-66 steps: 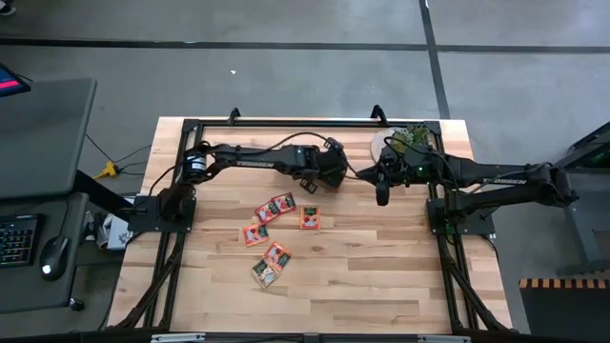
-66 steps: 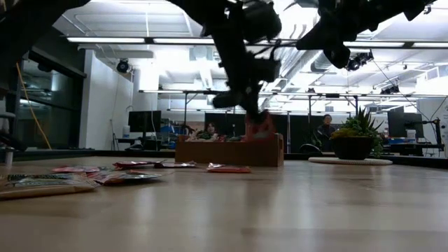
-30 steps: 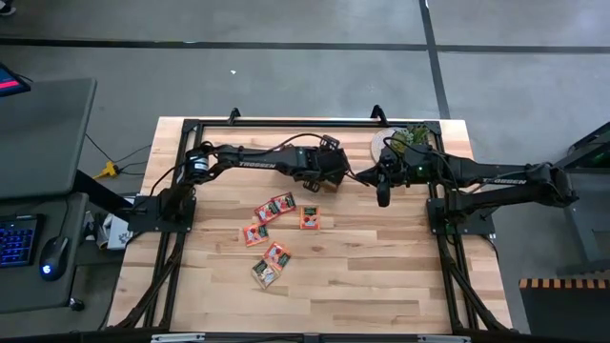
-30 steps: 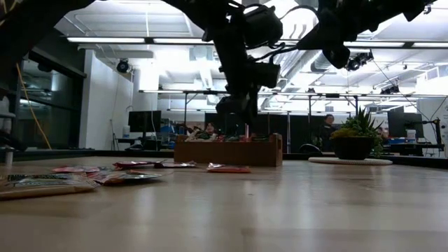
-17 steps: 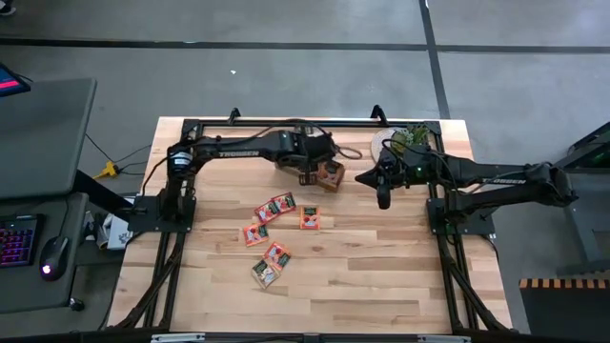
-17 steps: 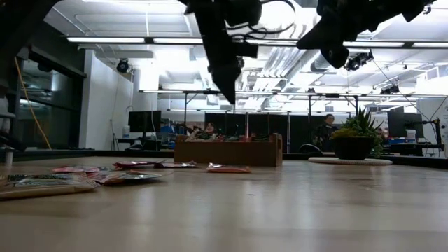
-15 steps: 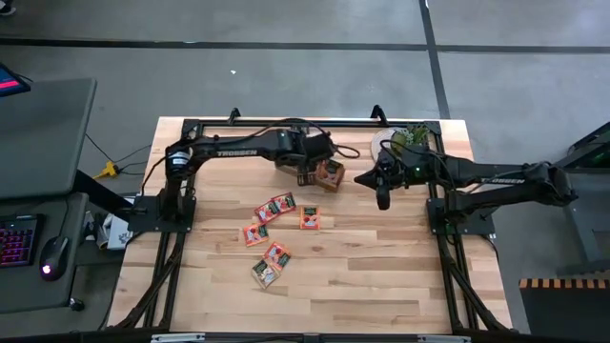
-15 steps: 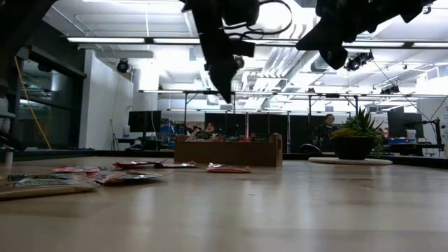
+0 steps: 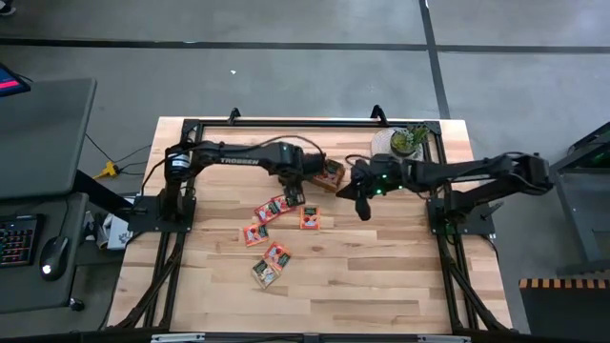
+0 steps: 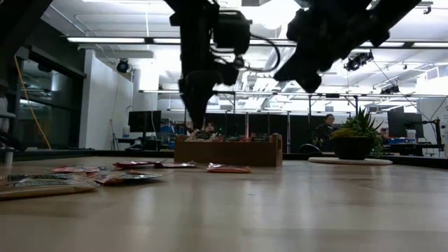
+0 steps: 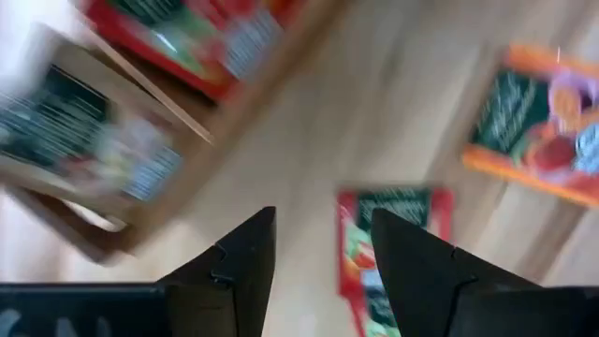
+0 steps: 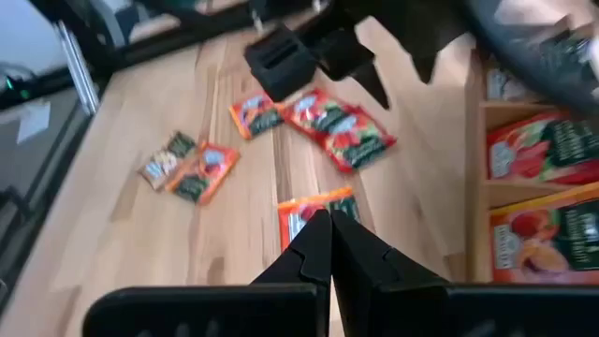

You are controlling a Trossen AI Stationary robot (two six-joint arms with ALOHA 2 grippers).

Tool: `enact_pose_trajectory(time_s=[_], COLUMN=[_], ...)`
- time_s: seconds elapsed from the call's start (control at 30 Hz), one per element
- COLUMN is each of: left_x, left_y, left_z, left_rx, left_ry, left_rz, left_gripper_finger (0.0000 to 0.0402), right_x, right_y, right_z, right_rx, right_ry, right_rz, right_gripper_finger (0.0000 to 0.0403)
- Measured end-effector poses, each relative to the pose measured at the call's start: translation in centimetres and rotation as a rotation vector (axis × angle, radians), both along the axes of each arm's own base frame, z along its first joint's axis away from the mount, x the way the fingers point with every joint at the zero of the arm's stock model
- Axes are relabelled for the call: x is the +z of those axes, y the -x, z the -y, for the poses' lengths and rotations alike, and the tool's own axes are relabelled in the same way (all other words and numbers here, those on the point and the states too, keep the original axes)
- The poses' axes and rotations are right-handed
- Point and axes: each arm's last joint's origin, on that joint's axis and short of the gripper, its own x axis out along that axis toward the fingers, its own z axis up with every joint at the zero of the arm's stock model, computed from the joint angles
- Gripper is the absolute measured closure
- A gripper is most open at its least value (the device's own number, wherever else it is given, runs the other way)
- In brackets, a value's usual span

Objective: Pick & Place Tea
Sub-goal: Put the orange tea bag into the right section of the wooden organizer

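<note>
Left pincer (image 11: 318, 257) open over red sachet (image 11: 388, 253). Best centred before closing. Right pincer (image 12: 329, 245) shut, moving.

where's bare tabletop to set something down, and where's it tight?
Free: the near half of the table, below the lowest tea sachets, and the strip right of the single sachet toward the right arm's base. Crowded: the far middle, where the left gripper, open, hangs over the sachet cluster beside the wooden tray, with the shut right gripper close by.
</note>
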Motion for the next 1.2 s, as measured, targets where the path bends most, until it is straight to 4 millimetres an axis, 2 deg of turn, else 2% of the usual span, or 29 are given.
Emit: enact_pose_trajectory(time_s=[0.17, 0.27, 0.43, 0.57, 0.7, 0.83, 0.93, 1.2], left_x=[-2.2, -3.2, -2.6, -2.3, -2.4, -3.5, -4.3, -3.9], left_y=[0.5, 1.0, 2.4, 4.0, 5.6, 6.6, 6.8, 5.9], left_z=[2.5, 4.2, 7.0, 8.4, 9.1, 9.1, 9.1, 9.3], left_rx=[0.024, 0.054, 0.135, 0.225, 0.324, 0.432, 0.481, 0.447], left_ry=[0.062, 0.072, 0.065, 0.058, 0.085, 0.171, 0.242, 0.330], left_rz=[-0.044, -0.069, 0.050, 0.140, 0.255, 0.356, 0.437, 0.558], left_gripper_finger=[0.0230, 0.0230, 0.0230, 0.0230, 0.0230, 0.0230, 0.0230, 0.0230], right_x=[-1.9, -2.1, -1.0, -0.8, -1.0, -1.0, -1.1, -1.4], right_y=[-1.1, -1.4, -1.8, -1.8, -1.7, -1.7, -1.6, -1.7], right_z=[-0.2, -0.3, -0.5, -0.5, -0.5, -0.5, -0.5, -0.5], right_rx=[0.070, 0.103, 0.136, 0.174, 0.192, 0.199, 0.206, 0.198], right_ry=[-0.036, -0.033, 0.035, 0.053, 0.061, 0.071, 0.079, 0.076], right_rz=[-0.056, -0.064, -0.086, -0.092, -0.113, -0.116, -0.121, -0.140], right_gripper_finger=[0.0403, 0.0403, 0.0403, 0.0403, 0.0403, 0.0403, 0.0403, 0.0403])
